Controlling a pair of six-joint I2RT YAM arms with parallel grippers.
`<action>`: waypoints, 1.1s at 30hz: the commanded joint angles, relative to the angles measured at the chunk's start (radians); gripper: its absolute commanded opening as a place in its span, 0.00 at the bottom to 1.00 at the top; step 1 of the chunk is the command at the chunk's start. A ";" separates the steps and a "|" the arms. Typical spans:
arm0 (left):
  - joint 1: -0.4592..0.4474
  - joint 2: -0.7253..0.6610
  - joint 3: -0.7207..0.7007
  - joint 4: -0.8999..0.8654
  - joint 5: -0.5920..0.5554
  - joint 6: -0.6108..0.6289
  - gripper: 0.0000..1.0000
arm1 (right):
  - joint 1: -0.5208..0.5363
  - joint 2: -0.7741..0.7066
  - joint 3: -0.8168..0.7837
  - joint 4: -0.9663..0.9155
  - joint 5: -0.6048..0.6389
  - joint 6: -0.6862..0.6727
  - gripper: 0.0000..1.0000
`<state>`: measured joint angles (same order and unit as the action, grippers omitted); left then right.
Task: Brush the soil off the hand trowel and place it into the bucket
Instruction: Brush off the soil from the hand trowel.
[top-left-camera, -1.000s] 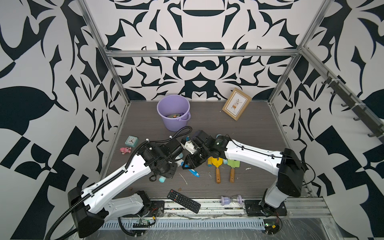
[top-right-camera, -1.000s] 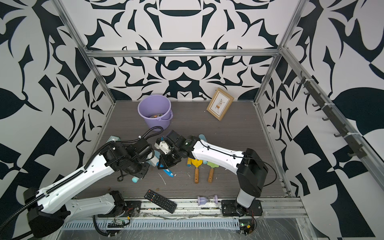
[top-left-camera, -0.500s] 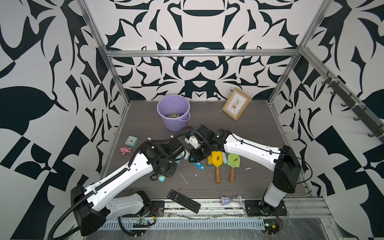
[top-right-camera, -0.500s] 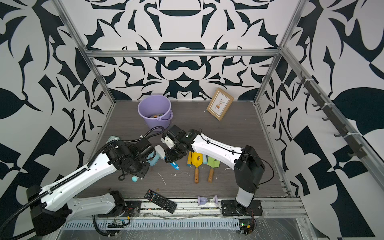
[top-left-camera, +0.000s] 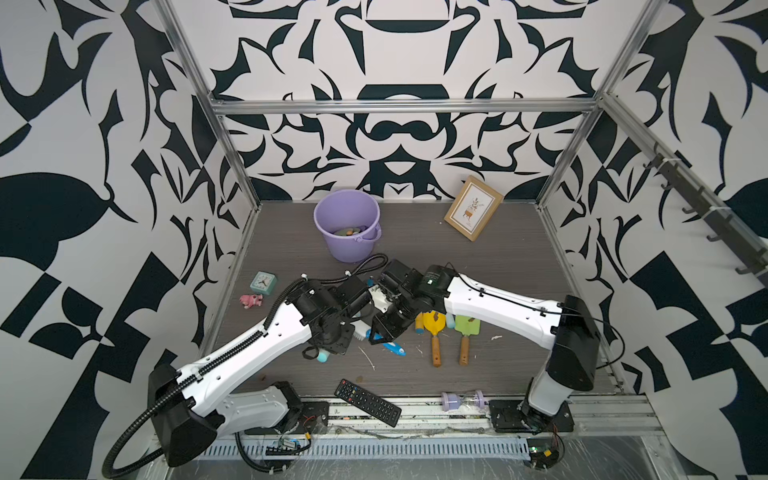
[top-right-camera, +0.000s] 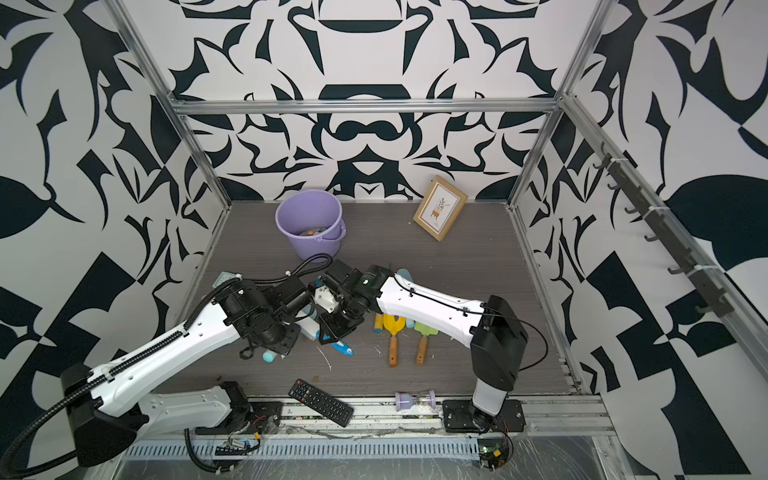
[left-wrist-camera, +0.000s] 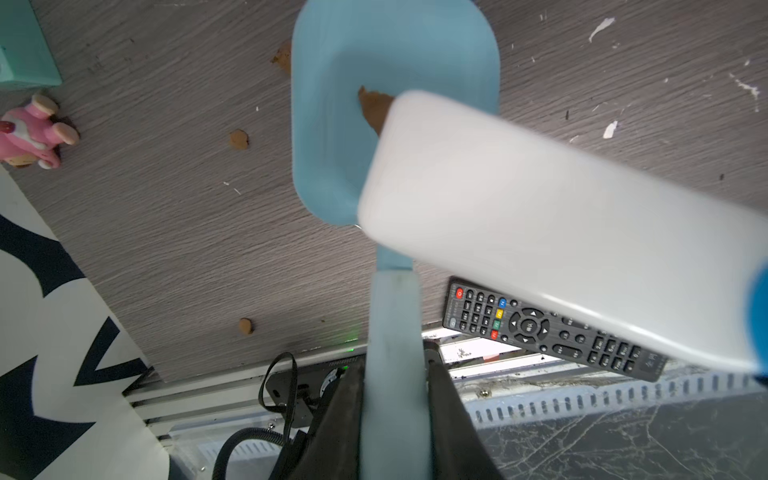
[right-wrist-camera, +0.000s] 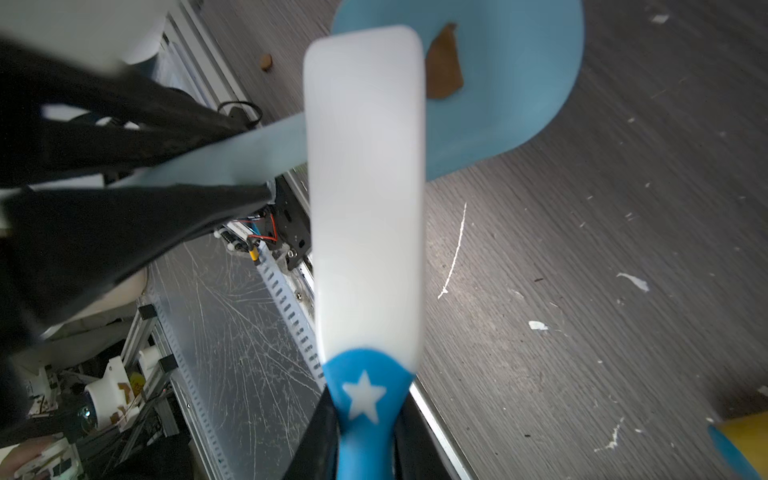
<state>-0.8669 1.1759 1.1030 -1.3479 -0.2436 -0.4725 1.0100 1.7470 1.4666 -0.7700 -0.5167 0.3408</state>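
Now left fingers (left-wrist-camera: 446, 415) clamped on trowel (left-wrist-camera: 332, 124) handle; right fingers (right-wrist-camera: 318, 436) clamped on brush (right-wrist-camera: 365, 187), over soil (left-wrist-camera: 372, 108).

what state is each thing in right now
left gripper, shut on blue trowel handle
right gripper, shut on brush handle
blue trowel, held, soil clump on its blade
brush, held across the trowel's blade
bucket, upright, a few things inside
yellow trowel, lying flat
green trowel, lying flat beside it
picture frame, propped up
remote, lying flat
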 joint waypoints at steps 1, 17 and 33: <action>0.005 0.001 0.029 -0.056 -0.022 -0.009 0.00 | -0.015 0.039 0.051 -0.068 0.011 -0.056 0.00; 0.005 0.012 0.031 -0.059 -0.029 -0.009 0.00 | -0.058 -0.030 0.060 -0.003 0.054 -0.019 0.00; 0.005 -0.013 0.036 -0.063 -0.053 -0.011 0.00 | -0.047 0.127 0.082 0.037 -0.004 -0.012 0.00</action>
<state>-0.8619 1.1793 1.1137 -1.3754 -0.2829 -0.4782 0.9920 1.8793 1.5047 -0.7246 -0.5533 0.3298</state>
